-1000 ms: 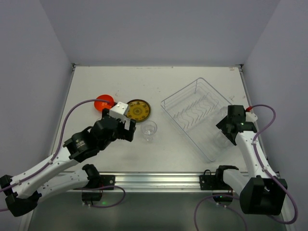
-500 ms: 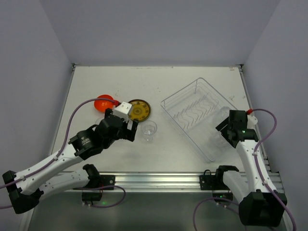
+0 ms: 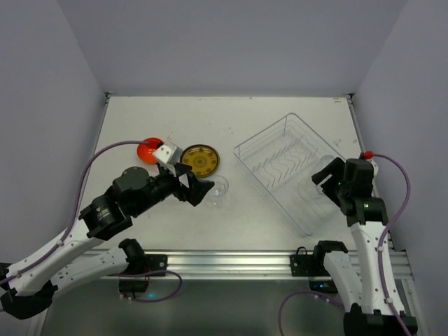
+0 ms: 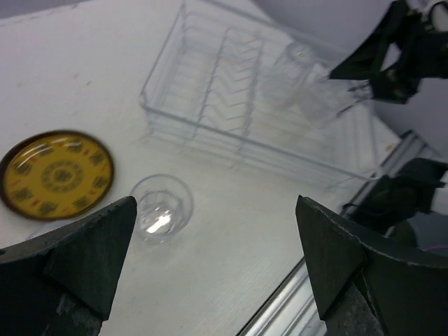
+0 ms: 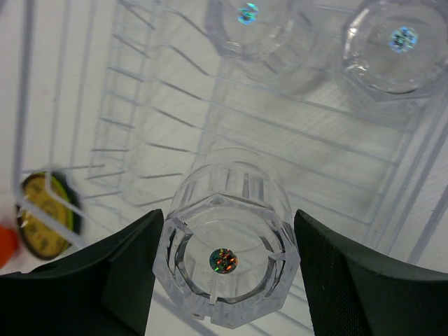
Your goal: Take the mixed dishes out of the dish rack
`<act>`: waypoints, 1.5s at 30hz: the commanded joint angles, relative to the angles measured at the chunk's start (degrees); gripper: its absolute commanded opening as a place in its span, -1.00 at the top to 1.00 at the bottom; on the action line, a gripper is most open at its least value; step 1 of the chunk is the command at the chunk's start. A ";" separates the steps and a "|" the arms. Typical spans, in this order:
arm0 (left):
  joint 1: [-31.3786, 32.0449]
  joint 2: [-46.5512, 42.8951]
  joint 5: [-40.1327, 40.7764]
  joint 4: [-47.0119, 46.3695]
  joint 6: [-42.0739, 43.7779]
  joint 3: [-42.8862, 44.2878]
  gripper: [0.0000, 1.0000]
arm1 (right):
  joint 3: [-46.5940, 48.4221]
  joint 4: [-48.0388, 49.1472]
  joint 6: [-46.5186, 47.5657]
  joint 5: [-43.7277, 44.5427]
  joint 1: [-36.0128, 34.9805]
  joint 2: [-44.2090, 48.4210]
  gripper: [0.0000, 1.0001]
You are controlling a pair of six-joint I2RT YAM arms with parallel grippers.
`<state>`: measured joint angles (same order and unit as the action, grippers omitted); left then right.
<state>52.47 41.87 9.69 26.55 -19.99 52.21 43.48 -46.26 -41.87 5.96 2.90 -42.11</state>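
Note:
My left gripper (image 3: 203,190) is open and empty, hovering over the table just left of a clear cup (image 3: 218,187). That cup stands on the table in the left wrist view (image 4: 161,208), beyond my left gripper (image 4: 217,269). The olive-yellow patterned plate (image 3: 201,159) and the orange bowl (image 3: 148,149) lie on the table. My right gripper (image 5: 227,280) is shut on an upside-down clear cup (image 5: 227,259) above the dish rack (image 3: 280,143). Two more cups (image 5: 255,24) (image 5: 395,45) stand in the rack. The black and lime-green plates are out of view.
The wire plate holder (image 3: 276,164) in the rack holds nothing. The rack sits at the right side of the table, close to the right wall. A metal rail (image 3: 231,260) runs along the near table edge.
My left gripper has lifted and swung right, toward the cup on the table. My right arm has drawn back and risen with the cup between its fingers.

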 commanded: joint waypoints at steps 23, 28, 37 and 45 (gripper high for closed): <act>3.77 28.25 -38.95 -94.12 -31.33 -11.25 -0.94 | 2.22 45.82 -14.28 -63.78 -0.26 15.30 1.00; 7.29 31.61 -39.93 -99.32 -31.43 -8.70 -0.54 | -0.32 53.88 -16.31 -65.63 -0.26 15.39 1.00; 9.32 31.35 -36.16 -93.47 -28.27 -8.08 1.00 | -3.66 62.08 -18.16 -68.80 -0.26 15.92 1.00; 10.20 23.97 -21.05 -41.56 -8.42 2.78 1.00 | 6.41 16.19 7.05 -32.26 -0.26 13.03 -0.98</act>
<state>61.63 69.76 -19.88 -39.20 -39.72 47.29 43.55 -6.79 -47.18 -49.32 2.55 -26.52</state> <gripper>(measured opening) 0.038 0.984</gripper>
